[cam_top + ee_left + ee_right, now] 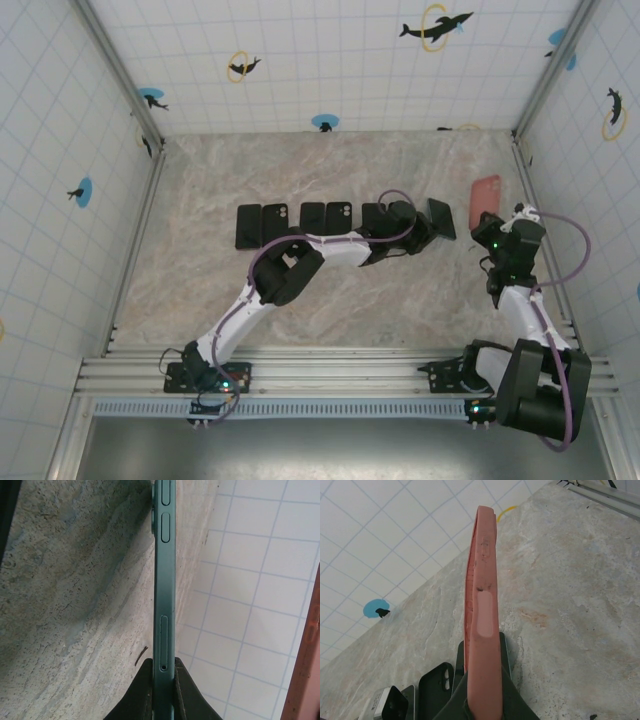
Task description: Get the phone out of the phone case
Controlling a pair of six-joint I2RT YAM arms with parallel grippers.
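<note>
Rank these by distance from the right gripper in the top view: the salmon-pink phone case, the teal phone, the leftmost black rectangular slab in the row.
1. Salmon-pink phone case: clamped in the right gripper, right side.
2. Teal phone: pinched by the left gripper, right of mid-table.
3. Leftmost black rectangular slab: farthest left, well beyond the left gripper.

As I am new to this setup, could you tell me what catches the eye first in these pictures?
The salmon-pink case stands out first, gripped edge-on by the right gripper at the far right of the table. Next comes the teal phone, clamped in the left gripper well right of the table's middle, apart from the case. A row of black phones or cases lies flat to its left.
</note>
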